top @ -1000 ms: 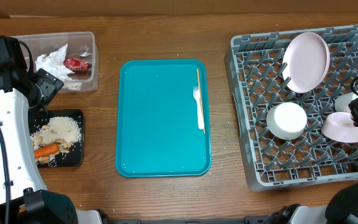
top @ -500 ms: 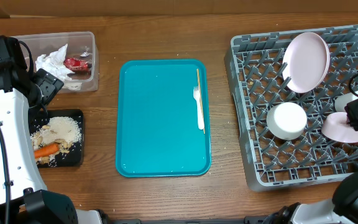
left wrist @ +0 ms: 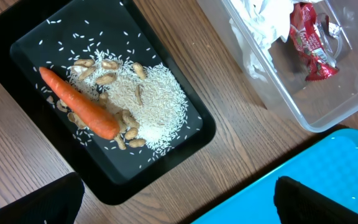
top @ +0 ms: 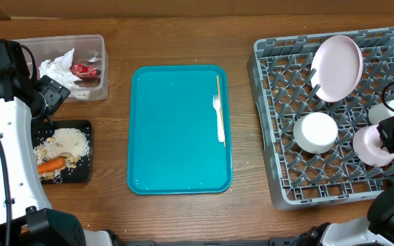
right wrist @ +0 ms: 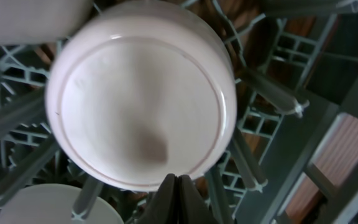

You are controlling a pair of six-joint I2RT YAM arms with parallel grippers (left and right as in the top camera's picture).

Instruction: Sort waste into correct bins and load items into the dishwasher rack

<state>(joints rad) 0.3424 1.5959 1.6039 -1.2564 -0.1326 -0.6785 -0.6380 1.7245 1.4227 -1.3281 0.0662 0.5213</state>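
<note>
Bowl (top: 369,145) — turned, rounder now; right gripper (right wrist: 176,182) shut.

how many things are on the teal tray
2: a white fork and a thin wooden stick, lying side by side along the tray's right edge. Nothing looks hidden there.

The whole scene rests on a wooden table (top: 183,41) of a warm brown colour, with a fine grain that runs from left to right in the overhead view. The light is soft and even, and it gives only short, weak shadows on the wood. Along the far edge the wood looks a little darker.
</note>
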